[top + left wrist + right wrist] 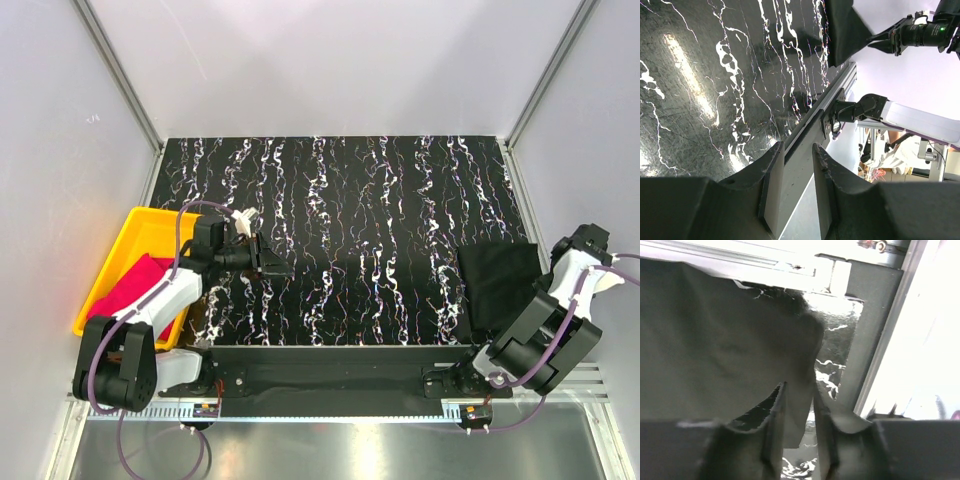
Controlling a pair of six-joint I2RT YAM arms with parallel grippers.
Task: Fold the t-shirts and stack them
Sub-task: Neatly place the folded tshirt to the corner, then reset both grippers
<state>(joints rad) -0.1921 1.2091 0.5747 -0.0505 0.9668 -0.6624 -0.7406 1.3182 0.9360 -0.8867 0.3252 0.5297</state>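
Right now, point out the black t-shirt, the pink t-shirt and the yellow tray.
black t-shirt (500,280), top external view, middle of the cloth.
pink t-shirt (135,285), top external view, middle of its visible cloth.
yellow tray (150,232), top external view, bare floor at its far end.

The top camera looks steeply down on the table (380,220) from above its near edge, far enough to take it all in. The left wrist camera rides low over that table, facing across to the right arm (920,32). The right wrist camera hangs close over the black shirt (715,350), seen in all three views.
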